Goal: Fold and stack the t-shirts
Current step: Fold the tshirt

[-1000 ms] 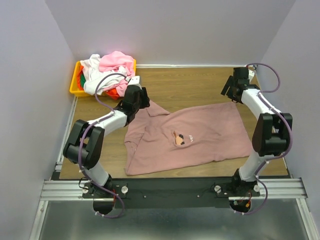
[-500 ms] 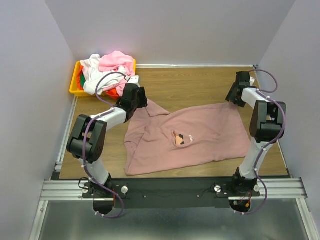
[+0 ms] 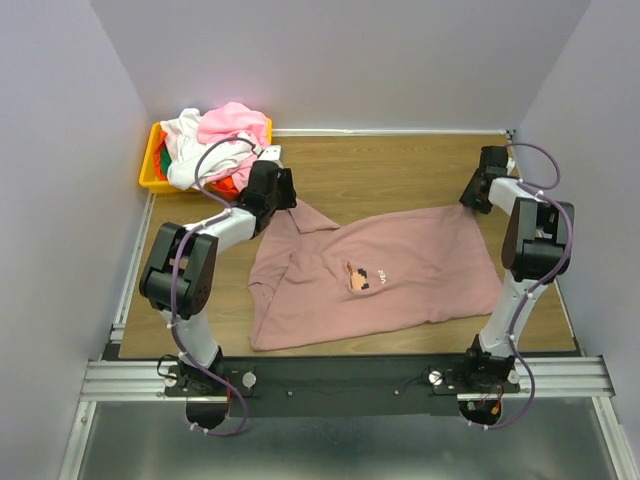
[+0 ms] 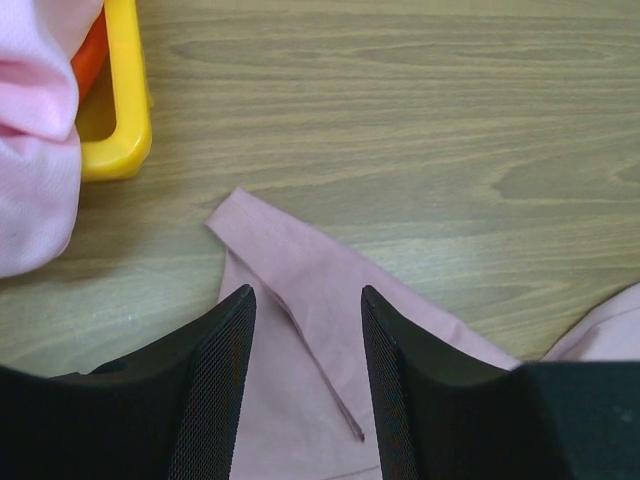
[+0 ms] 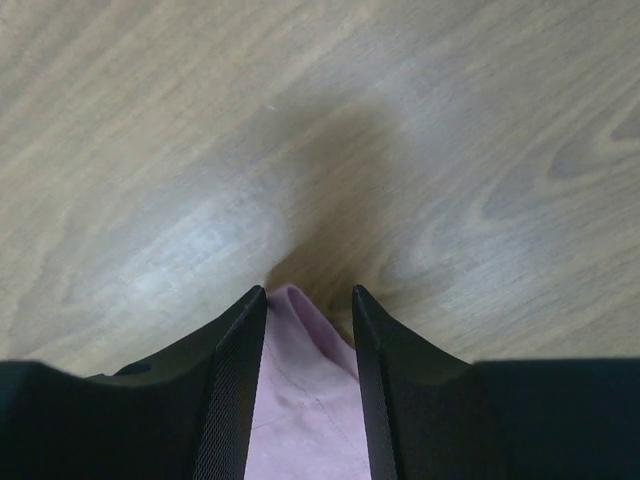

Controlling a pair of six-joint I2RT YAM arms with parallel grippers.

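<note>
Top external view: mauve t-shirt (image 3: 385, 270) lies spread print-up across the middle of the table (image 3: 400, 165), rumpled and not yet folded; its collar side is at 9 o'clock and its hem at 3 o'clock.
Right arm change: a second ago it hung raised above the 2 o'clock corner of the table; now it has dropped onto the far hem corner of the shirt.
Right gripper (image 5: 308, 295): jaws have drawn in from wide to about half. The right wrist view shows the cloth corner poking up between the fingers (image 5: 235, 380), which are still apart, so I judge the pinch not yet complete.
Left arm change: it has shifted only slightly toward 1 o'clock, and its jaw spacing has stayed the same.
Left gripper (image 4: 305, 300): half open, low over the sleeve at 10 o'clock and straddling a seam. The cloth lies flat beneath it and nothing is clamped.
Other t-shirts (image 3: 220, 135): light pink, white and red-orange ones are heaped in the yellow bin (image 3: 150, 178) at 11 o'clock, just beyond the left gripper.
Meaning for the task: both grippers now sit at far-edge points of the shirt, which looks like the set-up for lifting or flattening it before a first fold. Stacking is still far off.
Risk: the right pinch catches only the very tip of the corner, so it could slip.
</note>
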